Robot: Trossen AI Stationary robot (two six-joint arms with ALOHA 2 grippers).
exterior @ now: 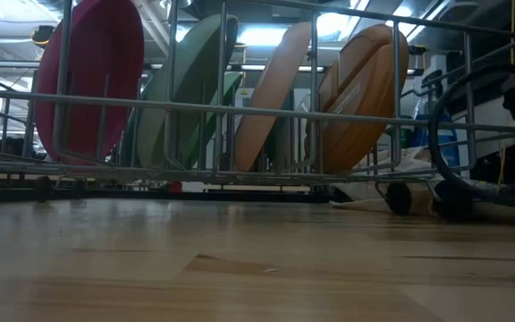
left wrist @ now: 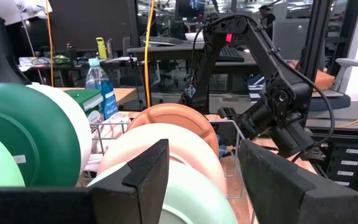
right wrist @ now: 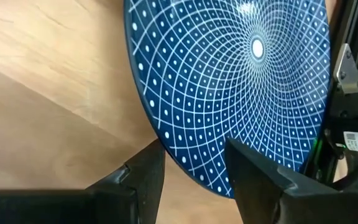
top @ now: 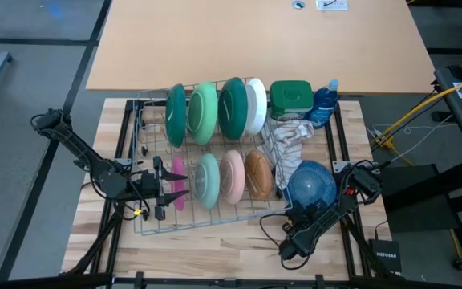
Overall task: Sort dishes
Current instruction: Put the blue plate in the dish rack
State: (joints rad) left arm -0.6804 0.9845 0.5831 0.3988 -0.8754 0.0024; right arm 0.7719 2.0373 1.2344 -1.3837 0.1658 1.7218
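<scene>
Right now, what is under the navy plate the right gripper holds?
Bare wooden table lies beneath the navy plate, whose rim sits between the right gripper fingers. The plate covers whatever lies directly below it, so that patch cannot be checked.

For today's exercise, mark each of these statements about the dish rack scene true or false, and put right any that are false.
1. The navy patterned plate stands in the wire rack. False: it lies outside the rack, at the right gripper, whose fingers sit either side of its rim.
2. The left gripper is at the pink plate at the end of the rack's front row. True.
3. The back row holds four larger plates. True: two dark green, one light green, one white.
4. The brown plate lies flat on the table. False: it stands on edge in the front row.
5. A blue bottle stands beside the green tub. True.
</scene>
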